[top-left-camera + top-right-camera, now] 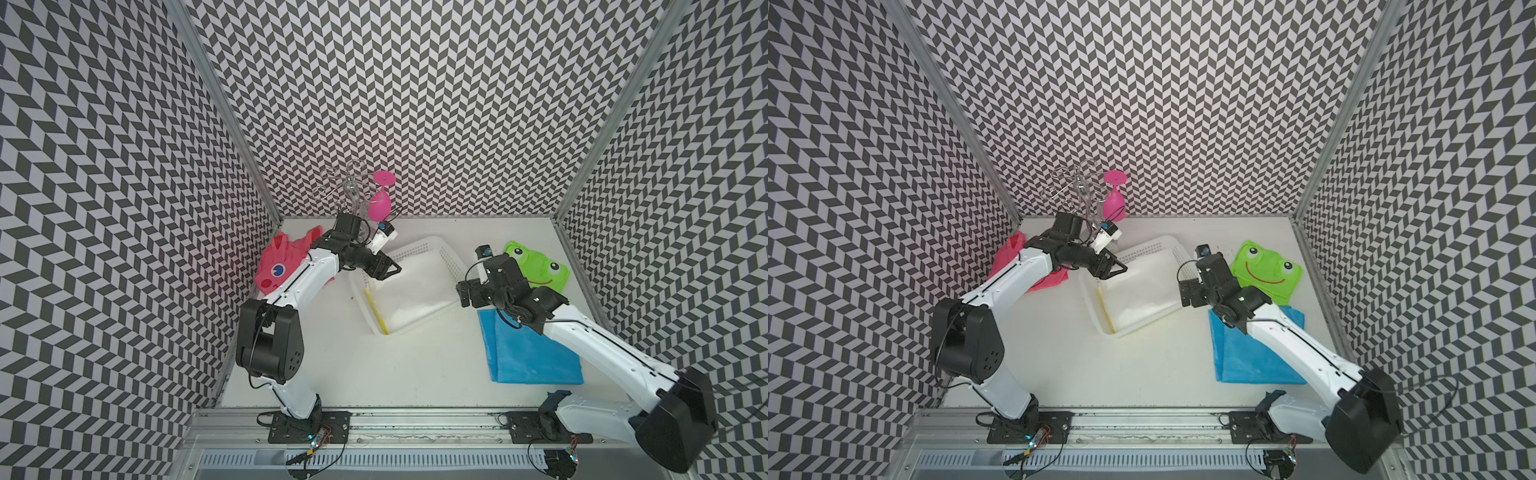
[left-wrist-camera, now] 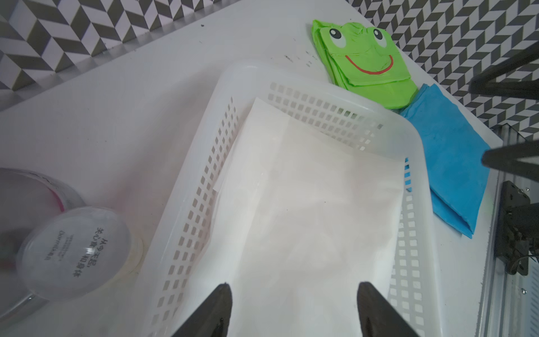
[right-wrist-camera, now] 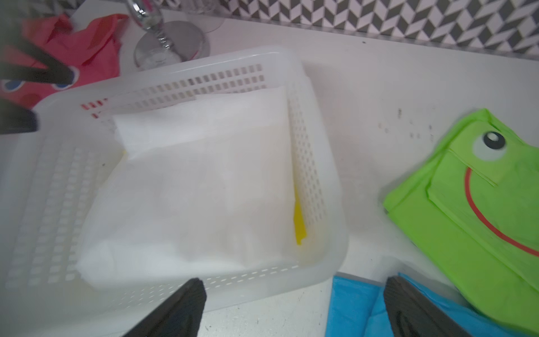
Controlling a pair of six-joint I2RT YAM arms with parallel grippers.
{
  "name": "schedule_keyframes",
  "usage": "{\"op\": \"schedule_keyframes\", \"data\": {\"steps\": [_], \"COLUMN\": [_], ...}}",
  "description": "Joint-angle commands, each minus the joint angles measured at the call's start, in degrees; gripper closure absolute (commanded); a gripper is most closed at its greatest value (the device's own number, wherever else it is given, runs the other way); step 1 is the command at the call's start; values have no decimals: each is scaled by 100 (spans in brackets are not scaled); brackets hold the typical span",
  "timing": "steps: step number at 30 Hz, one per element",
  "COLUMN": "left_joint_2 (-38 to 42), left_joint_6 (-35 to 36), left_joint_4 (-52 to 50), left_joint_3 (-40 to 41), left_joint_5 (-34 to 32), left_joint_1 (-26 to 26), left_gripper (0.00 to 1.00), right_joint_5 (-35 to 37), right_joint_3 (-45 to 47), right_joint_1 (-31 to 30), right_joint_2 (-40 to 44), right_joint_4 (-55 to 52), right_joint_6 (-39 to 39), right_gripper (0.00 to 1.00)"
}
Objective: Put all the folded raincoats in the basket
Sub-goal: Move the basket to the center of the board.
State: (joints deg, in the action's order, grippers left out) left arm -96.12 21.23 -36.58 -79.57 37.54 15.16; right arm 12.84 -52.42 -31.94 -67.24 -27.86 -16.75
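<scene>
The white lattice basket (image 1: 415, 328) (image 1: 1142, 328) stands askew mid-table. A folded white raincoat (image 1: 415, 286) (image 1: 1142, 286) (image 2: 306, 204) (image 3: 198, 189) lies flat inside it, with a yellow one's edge (image 1: 376, 309) (image 3: 299, 224) showing beneath along one wall. My left gripper (image 1: 392, 266) (image 1: 1119, 266) (image 2: 294, 287) hovers over the basket's far-left corner, open and holding nothing. My right gripper (image 1: 463, 293) (image 1: 1185, 293) (image 3: 294, 281) is just outside the basket's right wall (image 3: 335, 175), open and empty.
A green frog raincoat (image 1: 536, 266) and a blue folded raincoat (image 1: 528, 353) lie right of the basket, partly under the right arm. A pink raincoat (image 1: 282, 262) sits at the left wall. A wire rack with a pink goblet (image 1: 380, 203) and a clear glass (image 2: 75, 251) stands behind the left gripper.
</scene>
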Motion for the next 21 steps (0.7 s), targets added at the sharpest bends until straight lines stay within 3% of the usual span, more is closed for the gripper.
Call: {"op": "schedule_keyframes", "data": {"steps": [1,5,7,12,16,18,21], "left_joint_2": [255,580,771,1400,1787,1772,1463], "left_joint_6": [271,350,539,998,1032,975,805], "left_joint_4": [-73,330,445,1054,1981,2441,2880], "left_joint_3": [343,890,1140,1872,2555,2806,2936], "left_joint_5": [295,371,282,-302,-657,-1216,-2115], "left_joint_1": [-48,8,122,1035,1866,2288,2702], "left_gripper": [25,23,22,19,13,10,9], "right_joint_5": [471,20,-429,-689,-840,-924,-833], "right_joint_3": [578,1325,1593,1719,1576,1499,1452], "right_joint_1": [290,606,817,1248,1906,2281,2944], "right_joint_2": [372,549,475,223,27,20,86], "right_joint_4": [421,588,718,906,903,801,757], "right_joint_6": [-1352,-1899,-1896,-1760,-1637,-1646,-1637], "right_gripper": [0,7,16,31,31,30,20]}}
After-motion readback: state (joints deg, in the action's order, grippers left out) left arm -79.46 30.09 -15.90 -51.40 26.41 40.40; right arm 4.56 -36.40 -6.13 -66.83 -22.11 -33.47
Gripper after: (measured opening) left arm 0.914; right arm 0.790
